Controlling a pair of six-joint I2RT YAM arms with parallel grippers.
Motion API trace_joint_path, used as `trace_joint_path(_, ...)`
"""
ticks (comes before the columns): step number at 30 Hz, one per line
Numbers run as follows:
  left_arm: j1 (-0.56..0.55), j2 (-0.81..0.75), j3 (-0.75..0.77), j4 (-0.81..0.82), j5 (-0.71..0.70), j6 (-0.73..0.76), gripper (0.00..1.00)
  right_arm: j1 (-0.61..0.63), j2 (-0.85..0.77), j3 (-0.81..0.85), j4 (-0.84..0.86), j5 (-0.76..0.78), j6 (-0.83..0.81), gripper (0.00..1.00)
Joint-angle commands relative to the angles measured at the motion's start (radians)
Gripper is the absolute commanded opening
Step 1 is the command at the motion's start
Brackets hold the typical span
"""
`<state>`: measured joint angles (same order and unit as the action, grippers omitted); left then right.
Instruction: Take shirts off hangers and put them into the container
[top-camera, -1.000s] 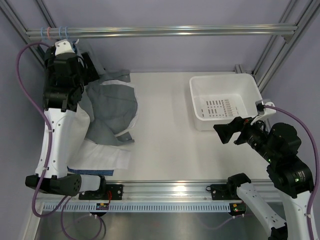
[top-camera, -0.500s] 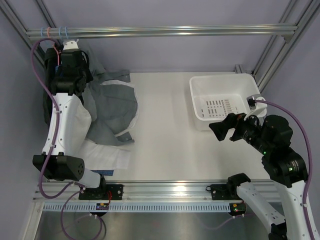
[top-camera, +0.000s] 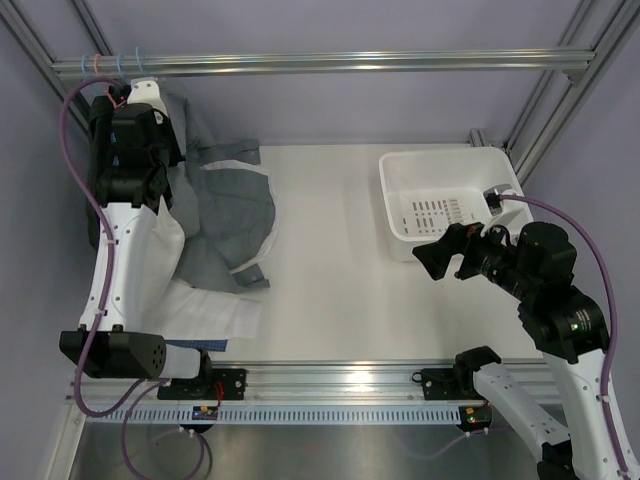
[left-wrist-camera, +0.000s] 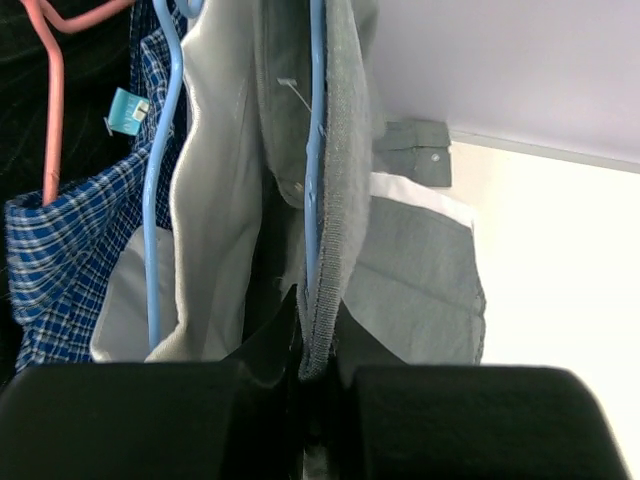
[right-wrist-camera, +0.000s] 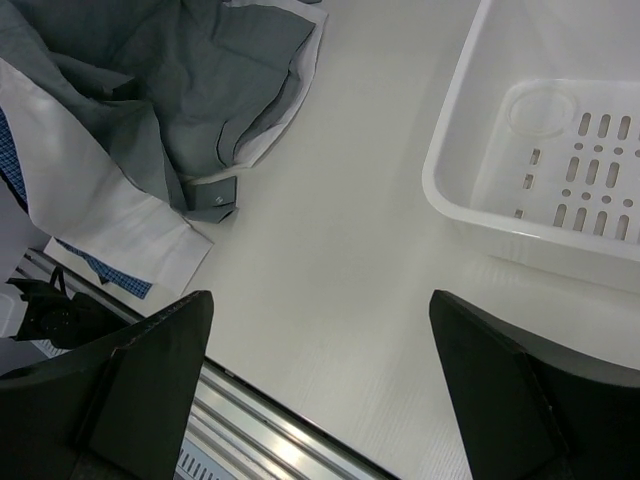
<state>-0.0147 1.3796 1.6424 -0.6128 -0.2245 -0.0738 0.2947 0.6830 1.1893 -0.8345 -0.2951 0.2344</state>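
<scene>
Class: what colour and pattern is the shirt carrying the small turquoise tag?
Blue and white fine check: the soft checked shirt, clearest in the left wrist view.

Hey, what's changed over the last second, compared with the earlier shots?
The left gripper shifted slightly toward the rail and closed on the edge of the hanging grey shirt, beside a blue hanger. The right gripper eased a little to the left, near the container. Unchanged: the right gripper is open and holds nothing, the container is empty, and the cloth on the table has not moved.
</scene>
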Motion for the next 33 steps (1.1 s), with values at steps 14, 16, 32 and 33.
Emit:
trace_joint_path(14,0.002,-0.308,-0.121,0.077,0.321,-0.006,0.00,0.009,-0.003,0.020,0.026,-0.024,-0.052,0.99)
trace_joint_path(16,0.004,-0.341,-0.141,0.071,0.338,0.009,0.00,0.009,0.007,0.032,0.025,-0.036,-0.063,0.99)
trace_joint_path(32,-0.168,-0.544,-0.230,-0.260,0.810,0.150,0.00,0.009,0.119,0.179,0.021,-0.202,-0.079,0.99)
trace_joint_path(33,-0.171,-0.547,-0.202,-0.272,0.853,0.152,0.00,0.009,0.134,0.196,0.020,-0.202,-0.073,0.99)
